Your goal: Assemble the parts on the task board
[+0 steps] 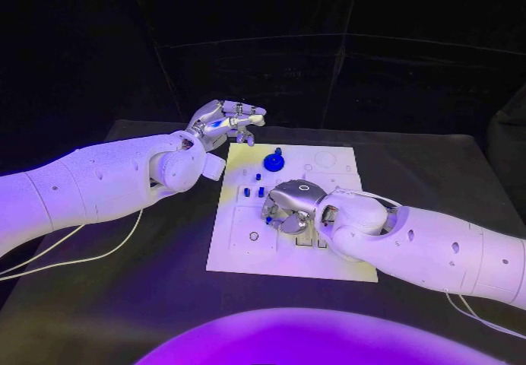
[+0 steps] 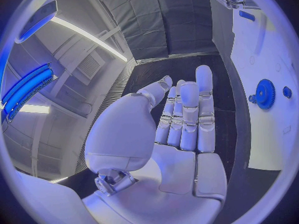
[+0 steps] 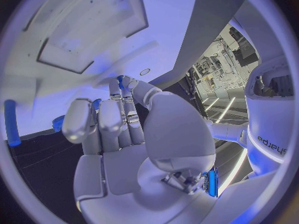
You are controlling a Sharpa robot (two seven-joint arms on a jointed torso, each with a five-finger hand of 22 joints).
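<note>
White board (image 1: 252,251) flat at mid-table, the landmark for all else. Blue gear (image 1: 273,162) on the board's far part, left of centre; seen also from the left wrist (image 2: 265,93), with a small blue knob (image 2: 286,92) just beside it. Small blue pieces (image 1: 253,192) standing in the board nearer its middle, just left of the right hand.

Left hand (image 1: 225,122) raised off the board's far left corner, holding nothing, fingers (image 2: 187,115) straight and side by side (thumb apart from them).

Right hand (image 1: 292,207) low over the board's middle, palm down, fingers curled in. From the right wrist, a blue part (image 3: 120,79) at the fingertips, thumb close against it; seemingly pinched, though cannot tell for certain. A blue peg (image 3: 11,123) lying on the board, well apart from that hand.
</note>
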